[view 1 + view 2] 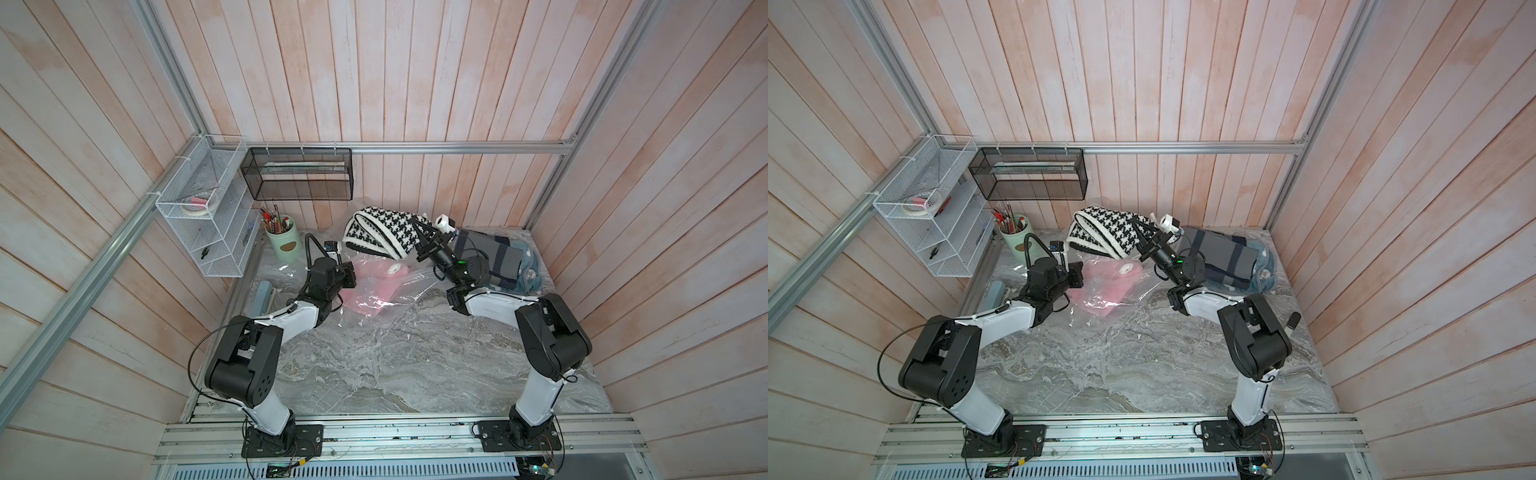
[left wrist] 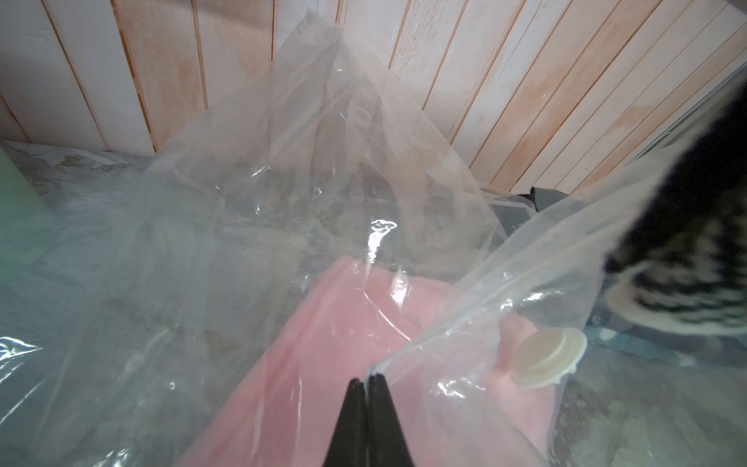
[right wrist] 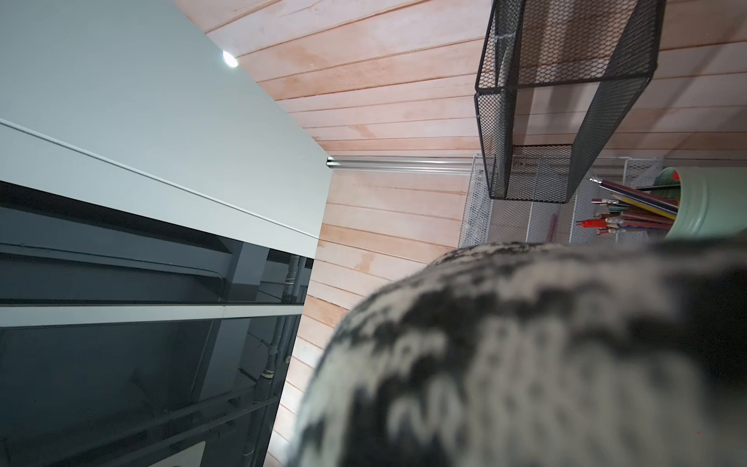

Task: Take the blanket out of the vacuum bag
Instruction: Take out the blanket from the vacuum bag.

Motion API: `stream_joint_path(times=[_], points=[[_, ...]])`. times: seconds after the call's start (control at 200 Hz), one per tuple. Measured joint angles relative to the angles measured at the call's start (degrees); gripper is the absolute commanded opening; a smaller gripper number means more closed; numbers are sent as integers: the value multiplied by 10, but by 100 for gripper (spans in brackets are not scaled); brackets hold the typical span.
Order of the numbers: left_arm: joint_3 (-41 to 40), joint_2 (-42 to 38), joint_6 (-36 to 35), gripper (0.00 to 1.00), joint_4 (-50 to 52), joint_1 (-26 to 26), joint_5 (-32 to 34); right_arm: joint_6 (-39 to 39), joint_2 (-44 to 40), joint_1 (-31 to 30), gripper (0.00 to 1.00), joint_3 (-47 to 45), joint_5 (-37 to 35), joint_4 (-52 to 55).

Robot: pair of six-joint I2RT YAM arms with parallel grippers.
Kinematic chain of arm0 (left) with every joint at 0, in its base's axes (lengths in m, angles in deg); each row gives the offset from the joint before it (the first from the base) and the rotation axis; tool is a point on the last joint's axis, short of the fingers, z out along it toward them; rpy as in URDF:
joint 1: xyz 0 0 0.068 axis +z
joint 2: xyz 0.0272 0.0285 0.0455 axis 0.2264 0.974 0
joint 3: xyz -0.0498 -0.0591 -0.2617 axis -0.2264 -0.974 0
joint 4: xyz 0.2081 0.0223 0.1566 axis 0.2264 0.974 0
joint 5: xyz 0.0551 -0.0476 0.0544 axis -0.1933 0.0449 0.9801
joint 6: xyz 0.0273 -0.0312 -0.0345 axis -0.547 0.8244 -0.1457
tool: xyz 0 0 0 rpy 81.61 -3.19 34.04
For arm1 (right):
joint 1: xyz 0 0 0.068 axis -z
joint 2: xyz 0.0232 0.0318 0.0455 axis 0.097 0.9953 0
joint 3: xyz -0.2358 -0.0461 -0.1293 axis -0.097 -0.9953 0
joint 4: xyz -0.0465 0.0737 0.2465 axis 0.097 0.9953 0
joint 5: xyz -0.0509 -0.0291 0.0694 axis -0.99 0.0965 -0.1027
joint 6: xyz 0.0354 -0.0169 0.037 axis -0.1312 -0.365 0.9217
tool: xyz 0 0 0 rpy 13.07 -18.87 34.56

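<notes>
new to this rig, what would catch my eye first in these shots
The black-and-white houndstooth blanket stands out at the back of the table, held in the shut right gripper. Nearer the middle lies the crinkly clear vacuum bag with pink cloth inside, its edge pinched by the shut left gripper near the round white valve.
</notes>
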State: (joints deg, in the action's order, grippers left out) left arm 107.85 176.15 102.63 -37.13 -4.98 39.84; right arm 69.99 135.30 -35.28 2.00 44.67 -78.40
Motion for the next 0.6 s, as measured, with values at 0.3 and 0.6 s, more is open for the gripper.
stream_joint_path(times=[0.3, 0.6], points=[[15, -16, 14, 0, -3, -12, -46, -27, 65, -52, 0, 82, 0, -4], [45, 21, 19, 0, -13, -27, -40, -41, 66, -63, 0, 135, -3, 4]])
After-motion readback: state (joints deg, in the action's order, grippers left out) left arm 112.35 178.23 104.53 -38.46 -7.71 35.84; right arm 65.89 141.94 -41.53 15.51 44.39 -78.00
